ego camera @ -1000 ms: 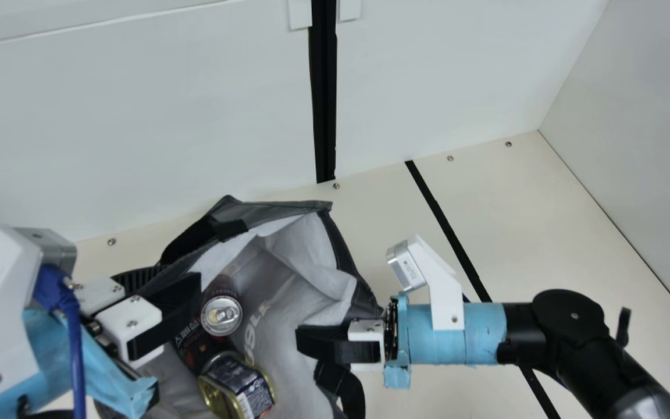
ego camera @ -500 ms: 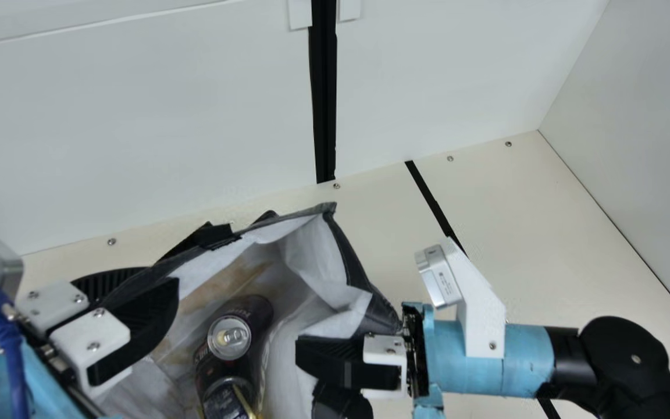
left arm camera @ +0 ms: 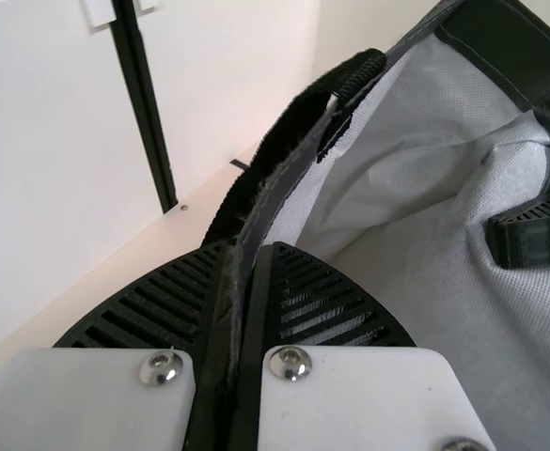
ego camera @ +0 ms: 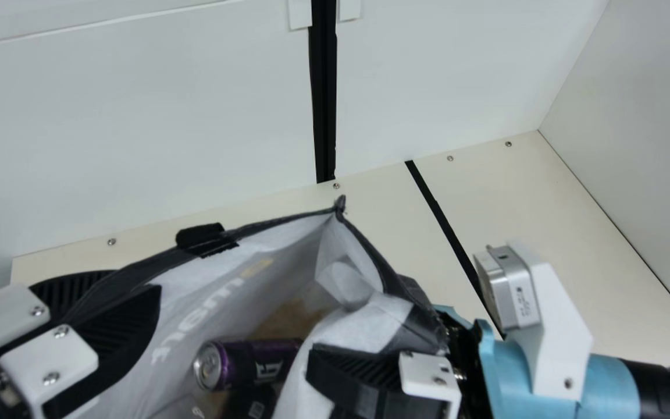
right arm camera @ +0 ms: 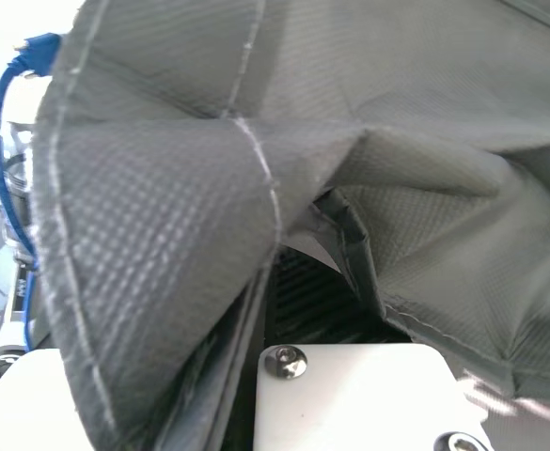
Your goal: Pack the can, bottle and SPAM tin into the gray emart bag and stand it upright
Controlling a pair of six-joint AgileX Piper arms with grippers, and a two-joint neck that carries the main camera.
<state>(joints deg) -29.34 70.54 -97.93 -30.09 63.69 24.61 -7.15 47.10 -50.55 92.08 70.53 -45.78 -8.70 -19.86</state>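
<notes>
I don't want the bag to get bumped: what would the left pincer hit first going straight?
Probably the black strap, just ahead of the left pincer on the rim of the gray bag; how near is unclear.

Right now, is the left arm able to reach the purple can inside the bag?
Probably not: the left gripper is clamped on the bag's rim and would have to let go first, though the open mouth leaves the can in view.

White panels noted either side of the black upright strip, small white blocks flanking its top. Right of its foot, a black line crosses the cream table (one screw sits just beside that foot).
</notes>
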